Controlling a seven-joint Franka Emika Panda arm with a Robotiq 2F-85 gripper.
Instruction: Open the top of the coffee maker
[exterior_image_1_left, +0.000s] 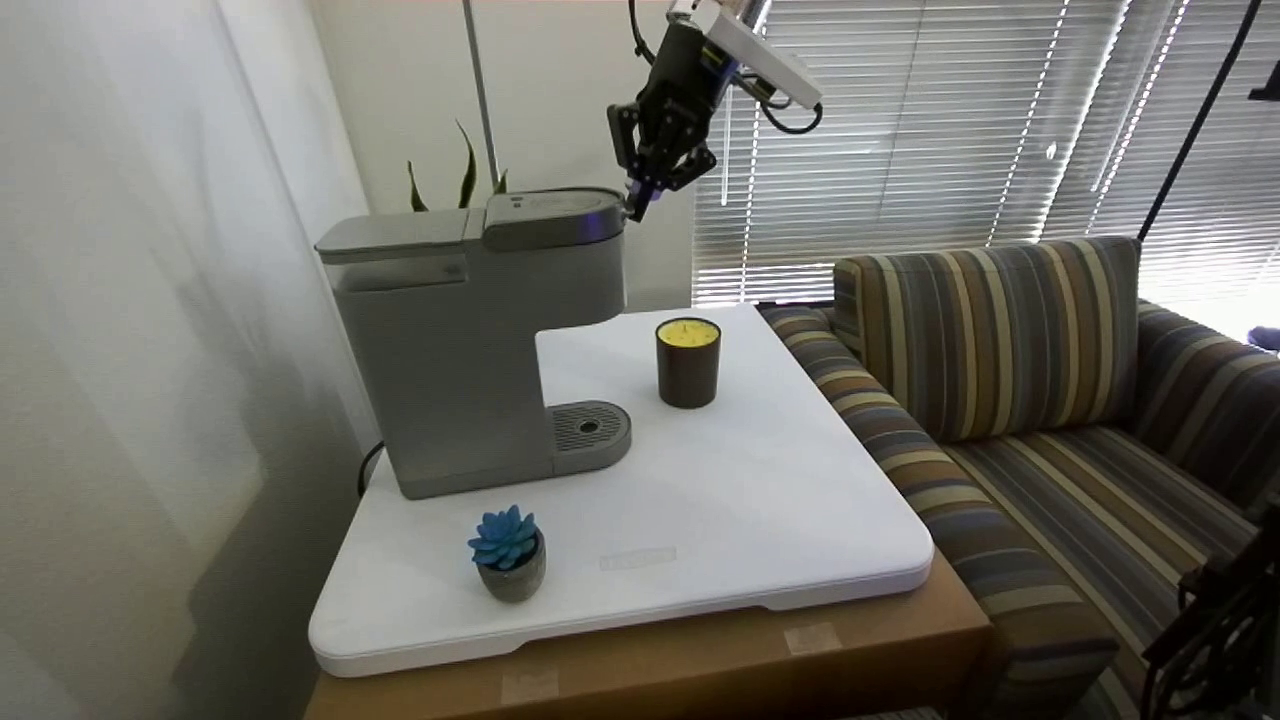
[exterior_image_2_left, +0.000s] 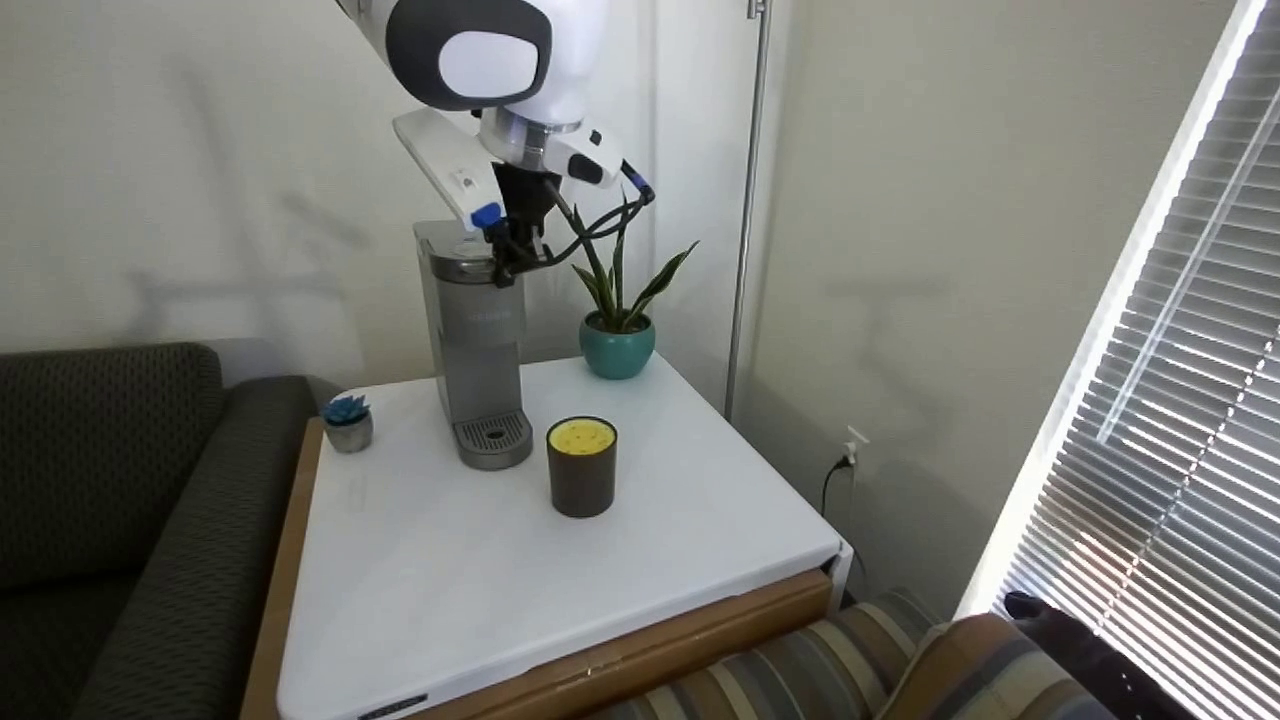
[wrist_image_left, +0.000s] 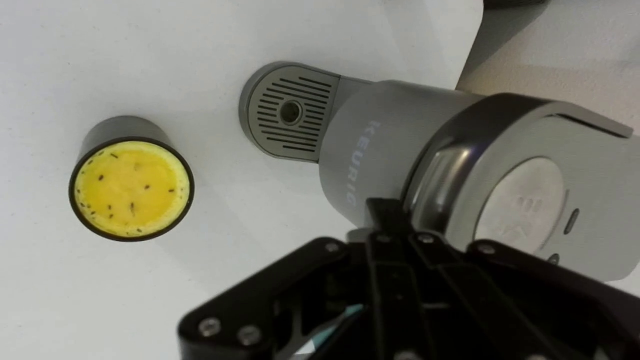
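The coffee maker (exterior_image_1_left: 450, 380) stands upright on the white tabletop (exterior_image_1_left: 760, 520), at left in an exterior view. Its top (exterior_image_1_left: 555, 205) is closed down flat. The gripper (wrist_image_left: 404, 229) is clenched at the front rim (wrist_image_left: 442, 189) of the top; no object shows within its grip, and contact with the rim cannot be confirmed. Judged by appearance, the top is light, stiff plastic, smooth enough to slip against, and presumably hinged toward the rear. Recommended hold: under the middle of the front rim, lifting upward and back; a hard pull could drag or tip the machine.

Surface: smooth, bearing a dark candle jar (exterior_image_1_left: 688, 378) to the right of the machine and a blue succulent (exterior_image_1_left: 508, 550) on the near side. Room: striped armchair (exterior_image_1_left: 990, 345) to the right, blinds (exterior_image_1_left: 850, 150) far, pale wall (exterior_image_1_left: 120, 400) left.
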